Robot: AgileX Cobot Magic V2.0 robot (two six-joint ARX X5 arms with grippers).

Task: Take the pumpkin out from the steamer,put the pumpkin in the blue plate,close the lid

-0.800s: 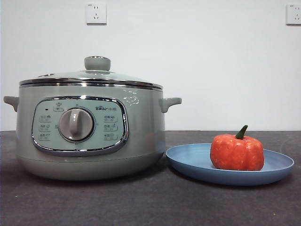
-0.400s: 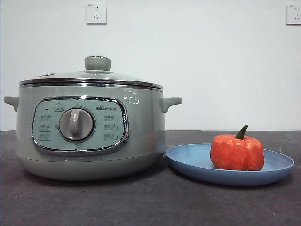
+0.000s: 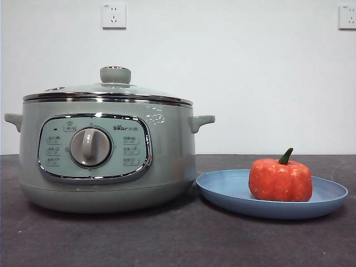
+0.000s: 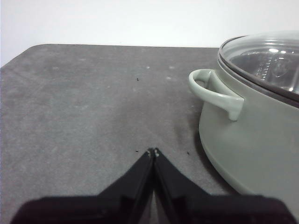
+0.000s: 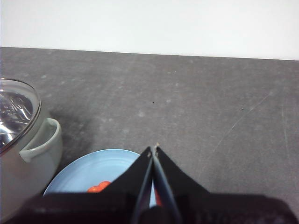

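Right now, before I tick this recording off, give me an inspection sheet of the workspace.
Surface: dark grey table, faint specks and scratches.
Job's things: pumpkin upright on the blue plate; the lid sits closed on the steamer; plate beside the steamer.
Clutter: nothing seen.
Grippers: left gripper shut, empty, above the table near a steamer handle; right gripper shut, empty, above the plate.
Cables: nothing seen.
Surroundings: white wall, two wall sockets.
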